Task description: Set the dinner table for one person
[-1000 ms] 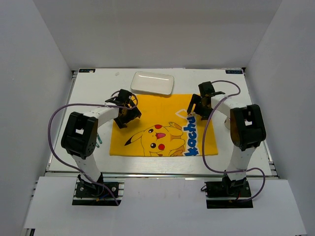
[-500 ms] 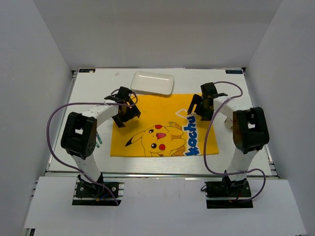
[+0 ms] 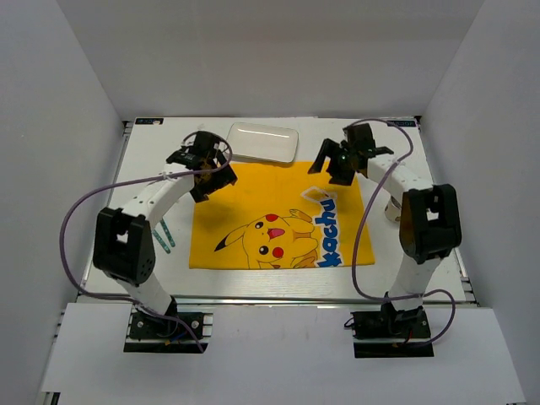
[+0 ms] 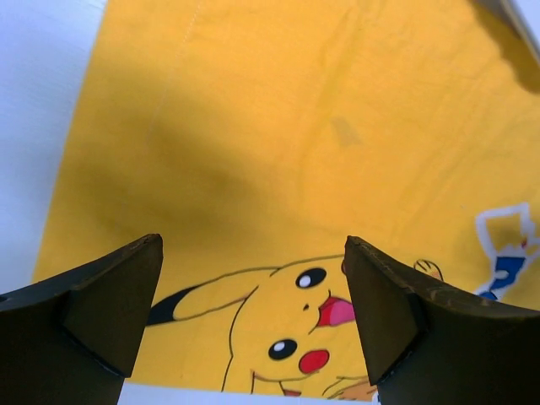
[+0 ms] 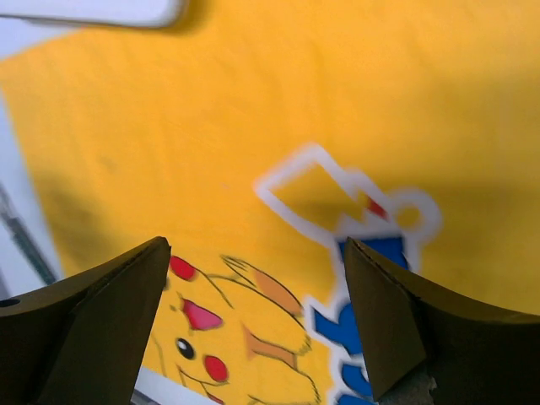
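The white bench [image 3: 278,282] fills the floor of a white-walled box, with walls close on its left, far and right sides and a metal rail along its near edge. One yellow placemat [image 3: 270,190] printed with a cartoon character lies flat in the middle of it. Its near edge runs roughly parallel to the rail, with a narrow strip of bare bench between them.

One white rectangular plate [image 3: 261,143] sits at the far side, its near edge at the placemat's far edge; whether they touch cannot be told. Bare bench lies on both sides of the plate along the far wall. To the left of the placemat is a wider open strip, where what look like two thin teal pieces [image 3: 165,236] lie beside the left arm. To the right, the strip is largely taken up by the right arm.

There are two arms. The left gripper [image 3: 211,181] hangs over the placemat's far left corner, jaws spread wide and holding nothing. The right gripper [image 3: 329,171] hangs over the far right part of the placemat, near the plate's right end, jaws likewise spread and holding nothing.
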You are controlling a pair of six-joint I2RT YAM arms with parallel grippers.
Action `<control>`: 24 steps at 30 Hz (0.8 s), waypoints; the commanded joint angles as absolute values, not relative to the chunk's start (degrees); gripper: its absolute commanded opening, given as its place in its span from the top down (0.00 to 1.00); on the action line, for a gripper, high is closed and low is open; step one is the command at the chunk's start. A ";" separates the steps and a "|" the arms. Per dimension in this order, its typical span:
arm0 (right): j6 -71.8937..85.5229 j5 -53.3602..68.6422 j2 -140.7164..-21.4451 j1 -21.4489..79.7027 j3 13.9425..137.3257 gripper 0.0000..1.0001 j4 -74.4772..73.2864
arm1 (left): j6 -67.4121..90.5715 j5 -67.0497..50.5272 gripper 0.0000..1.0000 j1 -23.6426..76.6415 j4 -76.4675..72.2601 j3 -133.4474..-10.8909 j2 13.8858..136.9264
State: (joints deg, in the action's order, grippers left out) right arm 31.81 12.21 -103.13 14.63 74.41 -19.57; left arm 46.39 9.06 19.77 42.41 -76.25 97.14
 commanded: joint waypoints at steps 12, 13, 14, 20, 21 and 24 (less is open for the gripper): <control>27.77 26.27 -138.56 14.33 122.32 0.13 -23.29 | 28.22 9.14 0.02 19.51 41.58 -62.68 62.94; 28.12 27.24 -140.34 14.33 124.43 0.14 -23.12 | 26.91 10.10 0.02 19.51 40.79 -60.66 60.58; 28.47 28.20 -141.84 14.33 126.28 0.14 -22.77 | 26.20 10.80 0.02 19.51 40.61 -59.77 59.69; 33.48 30.06 -151.51 15.03 133.15 0.22 -18.03 | 25.84 15.11 0.02 19.51 38.76 -54.06 55.64; 35.05 30.15 -152.05 15.12 133.07 0.27 -16.97 | 26.71 15.20 0.02 19.51 38.85 -53.88 55.63; 36.56 28.31 -153.37 15.99 133.16 0.41 -15.21 | 27.51 16.70 0.02 18.98 39.99 -54.49 55.46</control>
